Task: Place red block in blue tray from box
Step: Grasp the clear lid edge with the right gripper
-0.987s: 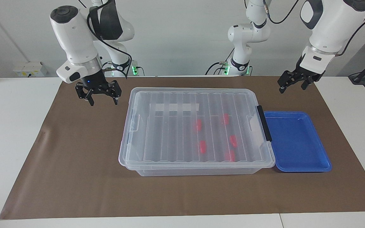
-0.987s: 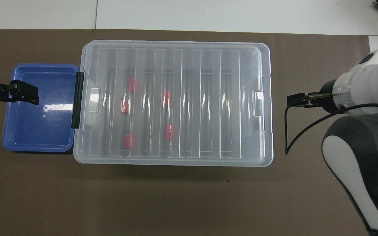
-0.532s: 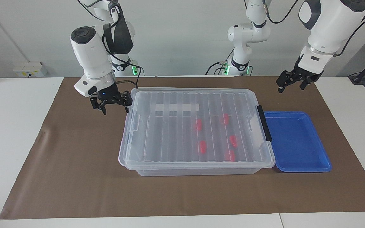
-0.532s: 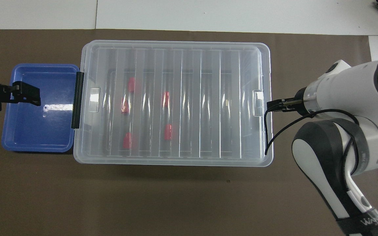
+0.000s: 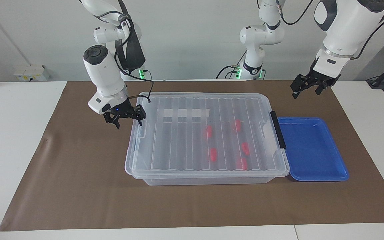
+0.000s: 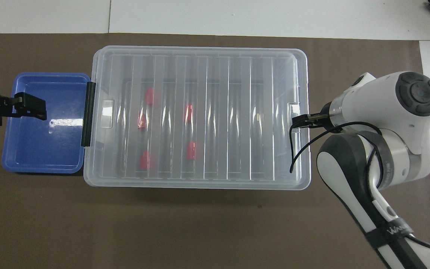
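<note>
Lid (image 5: 208,133) lay shut on the box (image 5: 205,180), five red blocks (image 5: 213,154) inside. Right gripper (image 5: 129,125) hung with fingers wide and empty at the box's end edge. Left gripper (image 5: 305,91) waited, fingers wide and empty, over the tray (image 5: 312,176), which touched the box.

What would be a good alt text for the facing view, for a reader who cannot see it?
A clear lidded box holding five red blocks sits on a brown mat, with an empty blue tray beside its black clip. The open right gripper hangs at the box's other end; the open left gripper waits above the tray.
</note>
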`<act>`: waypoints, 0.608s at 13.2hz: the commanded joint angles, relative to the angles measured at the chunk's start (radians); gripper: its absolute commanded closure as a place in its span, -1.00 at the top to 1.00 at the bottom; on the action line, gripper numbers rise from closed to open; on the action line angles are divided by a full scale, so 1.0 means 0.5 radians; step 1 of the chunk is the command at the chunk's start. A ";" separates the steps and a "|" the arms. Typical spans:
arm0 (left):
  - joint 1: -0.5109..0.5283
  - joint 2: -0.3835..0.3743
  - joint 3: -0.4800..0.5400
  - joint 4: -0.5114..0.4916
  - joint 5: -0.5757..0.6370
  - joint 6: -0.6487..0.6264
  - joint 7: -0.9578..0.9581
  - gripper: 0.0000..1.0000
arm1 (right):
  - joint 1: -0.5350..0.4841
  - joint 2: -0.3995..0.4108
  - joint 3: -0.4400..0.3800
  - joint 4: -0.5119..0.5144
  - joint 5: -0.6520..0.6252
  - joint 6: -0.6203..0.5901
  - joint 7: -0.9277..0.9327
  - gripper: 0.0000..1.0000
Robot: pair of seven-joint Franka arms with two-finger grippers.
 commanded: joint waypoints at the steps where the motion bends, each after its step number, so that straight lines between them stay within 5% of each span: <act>1: -0.020 -0.071 0.015 -0.099 -0.027 0.068 -0.030 1.00 | -0.027 -0.002 -0.007 -0.031 -0.005 0.045 -0.048 1.00; 8: -0.050 -0.092 0.015 -0.157 -0.027 0.163 -0.147 1.00 | -0.201 0.016 -0.010 0.012 -0.220 0.021 -0.045 1.00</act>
